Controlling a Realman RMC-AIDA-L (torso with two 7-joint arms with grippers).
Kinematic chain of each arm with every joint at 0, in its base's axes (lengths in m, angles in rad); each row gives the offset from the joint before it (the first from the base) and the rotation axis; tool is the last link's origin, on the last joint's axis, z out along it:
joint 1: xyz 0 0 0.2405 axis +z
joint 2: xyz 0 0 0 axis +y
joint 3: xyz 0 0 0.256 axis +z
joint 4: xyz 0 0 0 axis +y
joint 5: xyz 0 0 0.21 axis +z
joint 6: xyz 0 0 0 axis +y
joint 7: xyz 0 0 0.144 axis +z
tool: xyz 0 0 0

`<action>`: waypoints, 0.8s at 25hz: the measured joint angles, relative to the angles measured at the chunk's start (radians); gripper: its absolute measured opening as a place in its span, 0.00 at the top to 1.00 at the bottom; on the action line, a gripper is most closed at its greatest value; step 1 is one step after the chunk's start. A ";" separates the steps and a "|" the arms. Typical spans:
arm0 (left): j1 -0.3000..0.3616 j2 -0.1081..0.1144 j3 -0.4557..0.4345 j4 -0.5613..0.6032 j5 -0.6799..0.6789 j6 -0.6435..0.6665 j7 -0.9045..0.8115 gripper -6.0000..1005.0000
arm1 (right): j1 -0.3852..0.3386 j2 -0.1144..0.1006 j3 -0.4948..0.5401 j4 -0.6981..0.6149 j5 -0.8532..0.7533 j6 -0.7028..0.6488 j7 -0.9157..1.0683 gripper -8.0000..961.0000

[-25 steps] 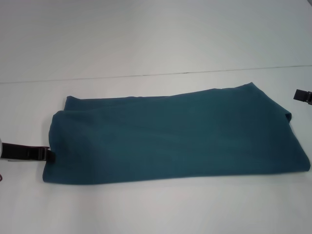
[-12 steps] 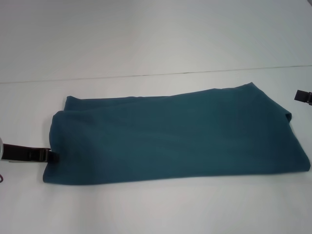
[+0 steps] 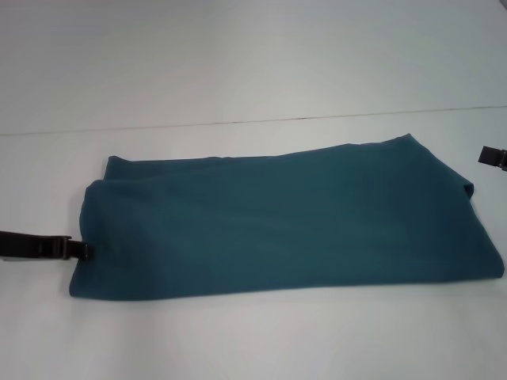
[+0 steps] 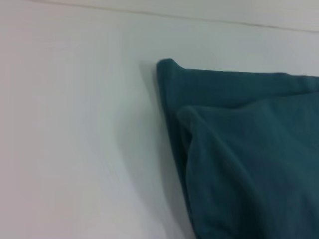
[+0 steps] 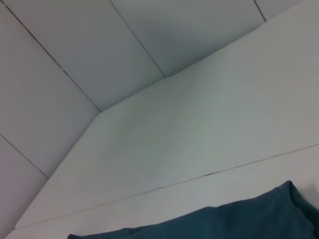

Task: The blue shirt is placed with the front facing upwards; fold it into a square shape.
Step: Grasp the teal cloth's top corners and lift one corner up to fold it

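The blue shirt point(image 3: 277, 222) lies on the white table as a long folded band, plain teal side up, with no print showing. Its left end has layered edges, seen close in the left wrist view point(image 4: 249, 149). My left gripper point(image 3: 83, 251) reaches in low from the left and its tip meets the shirt's left edge. At the far right my right gripper point(image 3: 493, 156) just shows, a little beyond the shirt's right end and apart from it. The right wrist view catches only the shirt's far edge point(image 5: 224, 221).
The white table point(image 3: 238, 340) runs out on all sides of the shirt. Behind it, a thin seam point(image 3: 238, 123) runs across the table top, with a pale panelled wall point(image 5: 75, 59) beyond.
The left arm has shifted slightly: its white wrist has left the picture and the dark gripper sits a touch higher, tip still at the shirt's edge. Shirt and right gripper have not moved.
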 joint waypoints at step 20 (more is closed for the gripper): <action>0.068 0.004 -0.003 0.089 0.001 0.213 -0.115 0.33 | -0.001 -0.010 0.002 -0.001 0.002 0.000 0.007 0.06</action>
